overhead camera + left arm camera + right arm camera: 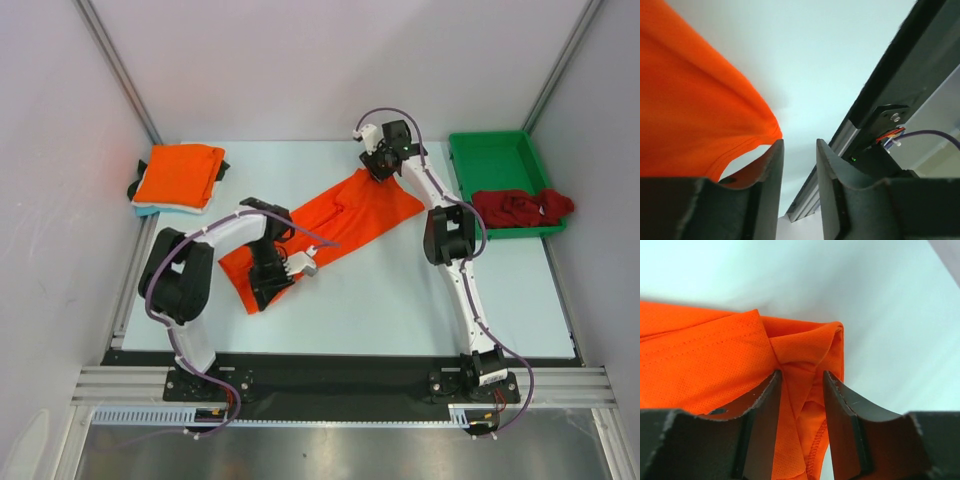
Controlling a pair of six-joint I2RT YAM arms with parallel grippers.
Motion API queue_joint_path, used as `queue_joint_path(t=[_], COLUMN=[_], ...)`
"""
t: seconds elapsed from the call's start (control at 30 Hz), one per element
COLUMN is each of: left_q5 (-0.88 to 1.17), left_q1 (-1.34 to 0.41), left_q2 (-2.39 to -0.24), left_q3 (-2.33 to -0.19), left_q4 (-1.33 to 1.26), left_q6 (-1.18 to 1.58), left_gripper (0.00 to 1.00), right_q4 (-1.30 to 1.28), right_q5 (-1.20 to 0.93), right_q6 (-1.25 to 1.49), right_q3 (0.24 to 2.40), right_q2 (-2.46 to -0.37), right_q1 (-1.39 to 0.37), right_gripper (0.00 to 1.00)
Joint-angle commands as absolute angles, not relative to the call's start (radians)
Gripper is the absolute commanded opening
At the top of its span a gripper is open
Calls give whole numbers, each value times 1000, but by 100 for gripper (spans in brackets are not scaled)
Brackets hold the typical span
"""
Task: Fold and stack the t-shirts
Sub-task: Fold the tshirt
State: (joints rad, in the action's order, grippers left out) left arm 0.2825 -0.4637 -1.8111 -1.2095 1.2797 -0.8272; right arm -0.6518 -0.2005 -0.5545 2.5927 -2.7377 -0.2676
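Top external is giving you the whole layout. A bright orange cloth t-shirt (350, 215) is lying flattened in a long diagonal band on the pale table (420, 300), running from near left to far right. The left gripper (268, 288) is hanging over its near-left end, and the right gripper (381, 165) is sitting at its far-right end.

Only this view is showing you the other garments. A folded orange t-shirt (180, 175) is resting on a pale blue folded t-shirt (142, 209) at the far left. A dark red cloth t-shirt (520, 207) is slumping over the near rim of a rigid green plastic tray (490, 155) at the far right. From up here you are not seeing how either pair of jaws is standing.

Left wrist is answering that for its own side. Its two dark fingers (767, 200) are standing spread, with bare table and a metal rail showing in the gap. The orange hem is curling just outside the finger on the left of that picture; whether it is touching, you cannot tell.

Right wrist is showing you the other side. Its fingers (757, 430) are standing apart around a bunched fold of the bright orange cloth t-shirt. The fabric is filling the gap between them and rising in a small peak just beyond the tips, above the table.
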Motion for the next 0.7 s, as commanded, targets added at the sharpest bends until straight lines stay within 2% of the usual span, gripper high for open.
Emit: queue_joint_path(t=[0.0,0.2,0.43,0.67], left_q5=[397,330,259,238], left_q1=[-459,-459,-459,-474], left_q2=[-1732,-1715,-1744,-1761], left_q3=[-1347,-1391,-1309,-1221], left_q4=[1332,1299,1250,1203], left_q6=[-802,-802,-837,-830], left_gripper=[41,44,42,45], right_q4=[-586,-609,-705,-698], right_q5=[-140,-124,-268,-290], right_q6=[-526,-451,-321,-267], right_q3=[2640,2547,2148,1866], right_q2=[-2699,-2462,-2200,-2100], right_q1=[-275,-279,-270,-236], right_gripper=[45,47,48,49])
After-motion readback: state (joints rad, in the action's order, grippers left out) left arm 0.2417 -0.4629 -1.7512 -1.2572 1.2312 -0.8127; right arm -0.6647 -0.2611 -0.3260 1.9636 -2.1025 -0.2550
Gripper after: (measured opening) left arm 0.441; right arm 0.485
